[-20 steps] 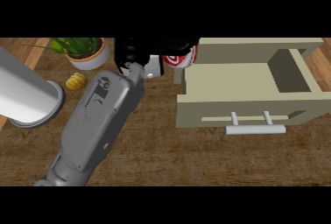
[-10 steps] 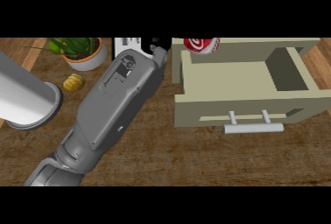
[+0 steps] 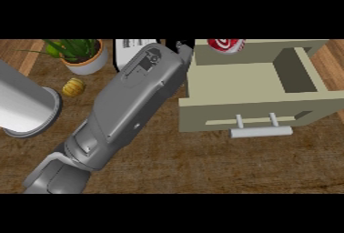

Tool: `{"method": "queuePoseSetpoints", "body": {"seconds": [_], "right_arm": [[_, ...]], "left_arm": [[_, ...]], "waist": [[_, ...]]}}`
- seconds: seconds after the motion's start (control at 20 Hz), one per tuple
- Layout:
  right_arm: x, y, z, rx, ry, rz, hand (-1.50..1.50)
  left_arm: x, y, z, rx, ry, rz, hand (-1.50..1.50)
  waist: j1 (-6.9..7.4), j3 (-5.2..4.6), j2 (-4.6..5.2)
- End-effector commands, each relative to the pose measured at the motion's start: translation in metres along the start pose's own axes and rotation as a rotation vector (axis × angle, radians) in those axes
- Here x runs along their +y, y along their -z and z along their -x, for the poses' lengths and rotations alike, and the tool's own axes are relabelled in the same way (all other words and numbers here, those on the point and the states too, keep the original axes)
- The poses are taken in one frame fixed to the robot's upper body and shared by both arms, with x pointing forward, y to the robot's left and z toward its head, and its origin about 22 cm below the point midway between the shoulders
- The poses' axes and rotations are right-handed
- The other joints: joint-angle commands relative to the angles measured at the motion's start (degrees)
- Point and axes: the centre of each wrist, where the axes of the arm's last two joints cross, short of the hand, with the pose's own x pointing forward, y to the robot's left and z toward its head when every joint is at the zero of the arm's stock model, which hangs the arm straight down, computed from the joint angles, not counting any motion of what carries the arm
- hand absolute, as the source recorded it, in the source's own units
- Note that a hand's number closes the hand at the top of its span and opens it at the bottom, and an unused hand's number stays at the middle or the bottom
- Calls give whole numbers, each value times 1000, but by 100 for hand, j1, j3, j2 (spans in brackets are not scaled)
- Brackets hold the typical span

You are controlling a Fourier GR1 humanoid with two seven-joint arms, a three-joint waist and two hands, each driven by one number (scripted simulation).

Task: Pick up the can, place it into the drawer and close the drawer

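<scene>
Left forearm (image 3: 128, 104) runs diagonally from bottom left up to the top middle, big grey thing taking up about a quarter of the view. The left hand (image 3: 181, 45) is just a bit of black at the top edge next to the drawer's left wall, mostly hidden behind the wrist, so can't tell what the fingers are doing, wide or narrow or wrapped on smth. The can (image 3: 225, 44), red w/ white markings, sits right at the top edge of the view over the back left corner of the drawer (image 3: 249, 77); only part of it shows, and whether it's touching the hand I can't tell. Drawer is pulled open, beige, inside visible, w/ a pale bar handle (image 3: 261, 131) on the front facing the bottom of the view. Left of the arm on the wooden surface (image 3: 201, 168): a potted plant (image 3: 79, 53) at top, a small yellow item (image 3: 74, 87) below it, and a big grey cylinder (image 3: 20, 104) at the left edge.
</scene>
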Motion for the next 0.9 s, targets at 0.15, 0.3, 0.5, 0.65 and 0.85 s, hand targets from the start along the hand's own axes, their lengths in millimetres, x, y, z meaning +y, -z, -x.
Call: {"method": "queuePoseSetpoints", "body": {"seconds": [0.15, 0.3, 0.5, 0.65, 0.85], "right_arm": [[14, 1, 0, 3, 23, -4, -150], [10, 11, -1, -25, 9, -27, -150], [6, 18, 14, 5, 2, -38, -150], [15, 13, -6, 0, -9, -36, -150], [4, 14, 0, 6, 7, -31, -150]], "left_arm": [[-16, 1, 2, 24, 45, -2, 150], [-16, 0, 13, 49, 69, -17, 150], [-17, 5, 11, 70, 50, -20, 150], [4, 3, 48, 75, 105, -57, 150], [-11, 4, 32, 59, 130, -87, -150]], "waist": [[-60, 4, 5], [-101, 4, 24], [-153, 10, 60], [-175, 2, 68], [-228, 8, 54]]}}
